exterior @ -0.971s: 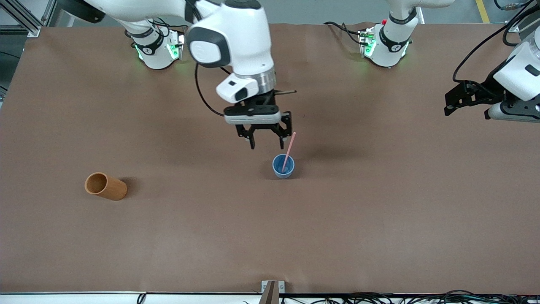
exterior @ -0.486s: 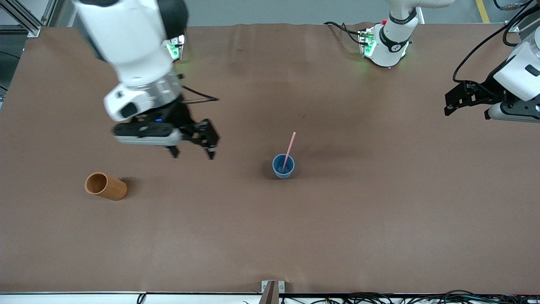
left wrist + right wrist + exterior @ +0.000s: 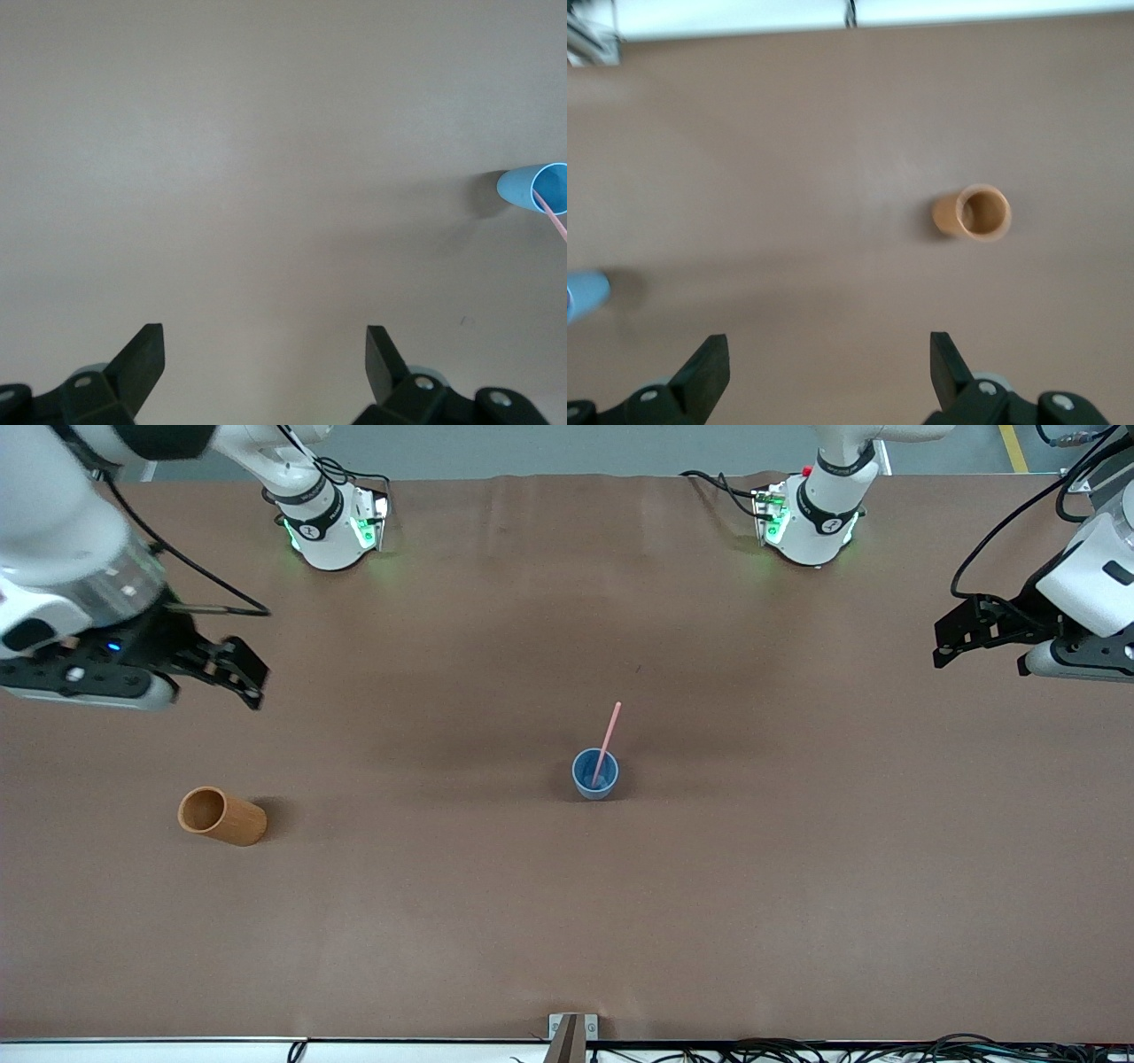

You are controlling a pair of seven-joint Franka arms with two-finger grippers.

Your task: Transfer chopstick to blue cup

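The chopstick (image 3: 608,737) stood in the blue cup (image 3: 594,774), well apart from the open, empty right pincer (image 3: 237,676); the left pincer (image 3: 961,631) waited open, leaving probably nothing but retreat.

Count, worktop (image 3: 567,921), brown-covered: one.

Cups: two. One small light-blue tapered round cup (image 3: 594,774); one taller orange-brown cylindrical cup (image 3: 221,816).

Chopsticks: one thin straight pink stick (image 3: 607,739), standing in the light-blue cup.

Robot arms: two, each white, each with one black two-finger end effector — left end effector (image 3: 952,638), right end effector (image 3: 235,677). End effectors total: two.
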